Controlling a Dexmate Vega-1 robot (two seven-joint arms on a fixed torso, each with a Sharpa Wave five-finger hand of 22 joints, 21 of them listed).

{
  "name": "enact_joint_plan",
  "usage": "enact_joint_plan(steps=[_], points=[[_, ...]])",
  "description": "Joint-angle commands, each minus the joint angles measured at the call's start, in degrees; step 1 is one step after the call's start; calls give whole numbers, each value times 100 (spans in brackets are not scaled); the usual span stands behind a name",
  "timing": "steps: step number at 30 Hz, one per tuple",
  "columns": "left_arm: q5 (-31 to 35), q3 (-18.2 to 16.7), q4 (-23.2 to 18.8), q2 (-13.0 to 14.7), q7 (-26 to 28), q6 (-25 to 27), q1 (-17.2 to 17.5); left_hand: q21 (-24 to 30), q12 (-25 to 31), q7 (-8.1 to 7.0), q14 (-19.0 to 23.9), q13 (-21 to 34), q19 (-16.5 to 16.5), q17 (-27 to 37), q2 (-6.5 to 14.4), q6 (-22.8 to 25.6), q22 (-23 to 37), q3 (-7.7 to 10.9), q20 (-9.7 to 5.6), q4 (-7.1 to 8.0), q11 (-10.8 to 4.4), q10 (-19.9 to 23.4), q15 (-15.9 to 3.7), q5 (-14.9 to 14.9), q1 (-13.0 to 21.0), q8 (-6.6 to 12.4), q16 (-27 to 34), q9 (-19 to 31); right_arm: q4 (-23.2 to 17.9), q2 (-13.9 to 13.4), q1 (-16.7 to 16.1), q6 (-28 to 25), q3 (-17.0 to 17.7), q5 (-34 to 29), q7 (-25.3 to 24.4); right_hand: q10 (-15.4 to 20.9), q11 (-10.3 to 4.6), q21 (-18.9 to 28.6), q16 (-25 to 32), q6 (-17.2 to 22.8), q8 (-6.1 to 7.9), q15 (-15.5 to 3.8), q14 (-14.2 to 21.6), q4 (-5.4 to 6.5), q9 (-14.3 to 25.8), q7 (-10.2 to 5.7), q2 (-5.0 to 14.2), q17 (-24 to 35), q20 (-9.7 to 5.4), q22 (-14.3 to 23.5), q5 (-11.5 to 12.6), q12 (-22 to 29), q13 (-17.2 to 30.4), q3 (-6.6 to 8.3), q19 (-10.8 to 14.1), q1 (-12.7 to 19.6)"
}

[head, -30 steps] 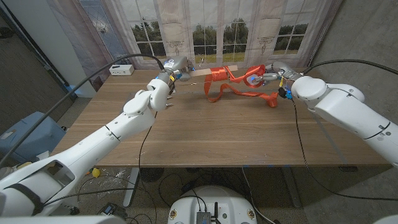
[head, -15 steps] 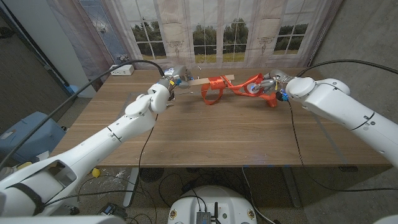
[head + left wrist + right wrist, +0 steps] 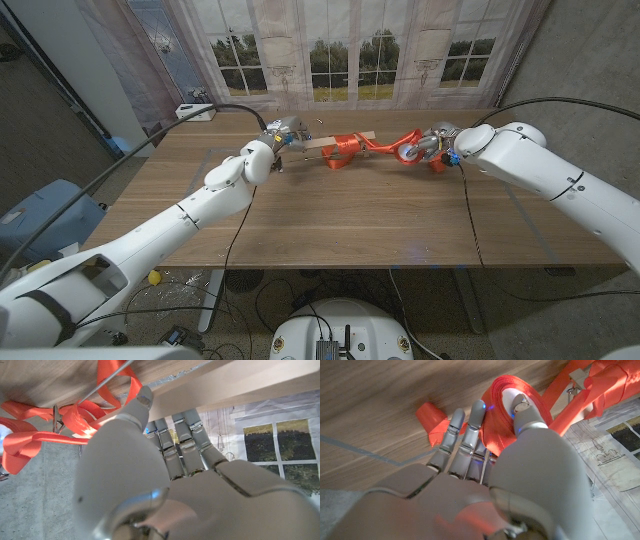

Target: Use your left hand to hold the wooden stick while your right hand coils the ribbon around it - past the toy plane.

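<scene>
Head view: left hand is gripping wooden stick, already carrying several ribbon coils, right hand is holding the ribbon roll.

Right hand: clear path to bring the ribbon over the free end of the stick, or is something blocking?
Probably yes. The right hand grips the orange ribbon just off the wooden stick's free end, with bare table between. The left hand holds the stick's opposite end, clear of that side.
</scene>
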Motion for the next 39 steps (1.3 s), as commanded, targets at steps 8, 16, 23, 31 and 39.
enact_joint_plan(steps=[8,16,23,31,39], points=[[-418,338,222,85,-848,113,-386,-199,-296,-124,211,-168,-232,-369,86,-381,-44,478,-218,448,-131,-210,-1264,240,-254,-233,-528,395,515,177,954,-1197,-990,-163,602,790,149,-150,-783,550,-157,104,-324,483,-81,318,421,-618,59,-11,91,1125,313,530,-223,-555],[-403,579,199,172,-1518,340,-713,-633,-621,-223,-718,-490,-499,-1133,-54,-1177,-58,567,30,581,-61,-872,-995,139,-884,-382,-1156,291,937,299,1732,-1805,-1711,-105,1192,-239,286,-414,-1816,-317,-235,246,-1106,523,-341,120,349,-1334,134,-19,41,325,-215,720,-664,-962],[-240,765,141,229,-1850,484,-919,-1245,-644,-304,-2041,-899,-1518,-1755,-194,-1996,-28,447,702,658,-10,-1727,-678,-16,-1531,-375,-1189,44,1181,376,2202,-2077,-2226,-75,1453,-1511,221,-747,-2310,-1649,-242,280,-1977,447,-645,-94,153,-1590,82,-30,-209,-618,-592,573,-1048,-1249],[-16,865,33,274,-1977,558,-1000,-1906,-658,-440,-3298,-1314,-2668,-2097,-204,-3246,-17,-118,1007,728,81,-2772,-305,-96,-2055,-418,-1171,-283,1054,276,2140,-1977,-2193,-29,1328,-3035,220,-1449,-2982,-3911,-230,576,-3783,515,-986,-150,-346,-1880,349,-29,-417,-1739,-861,-114,-1753,-1859],[-33,664,-119,330,-1637,477,-781,-2118,-629,-397,-3629,-1480,-2890,-2229,-116,-3726,-15,-349,1004,835,141,-3122,-185,-90,-2343,-408,-1123,-442,479,46,1217,-1310,-1321,-38,513,-3901,470,-2155,-3515,-4802,-183,874,-4881,795,-1058,-114,-628,-2155,413,-26,-267,-2281,-953,-690,-2528,-2593]])
